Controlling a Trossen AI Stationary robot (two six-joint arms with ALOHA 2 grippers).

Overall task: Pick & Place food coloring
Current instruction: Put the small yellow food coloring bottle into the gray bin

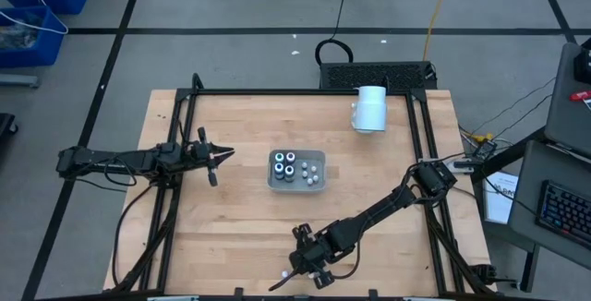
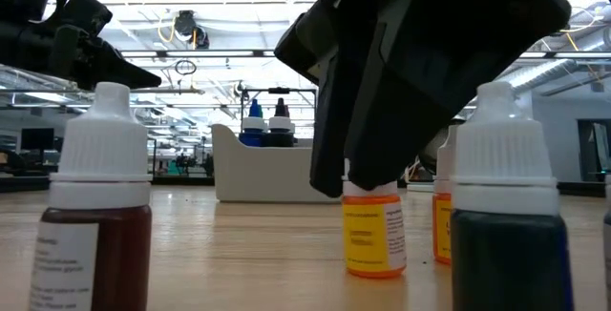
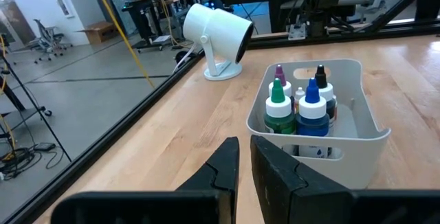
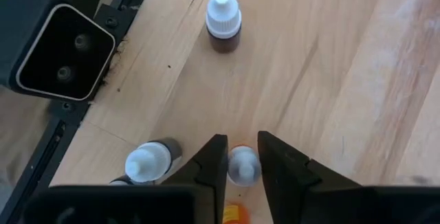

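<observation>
Overhead and low views share the tray (image 1: 296, 170), seemingly.

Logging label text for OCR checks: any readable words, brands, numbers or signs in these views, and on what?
No text can be read in any view.
Yellow bottle: printed lines on its label, too blurred to read.
Brown bottle: white label with print, too blurred to read.
Bottles in the tray: no label print legible.
White cylinder: no marking seen.
</observation>
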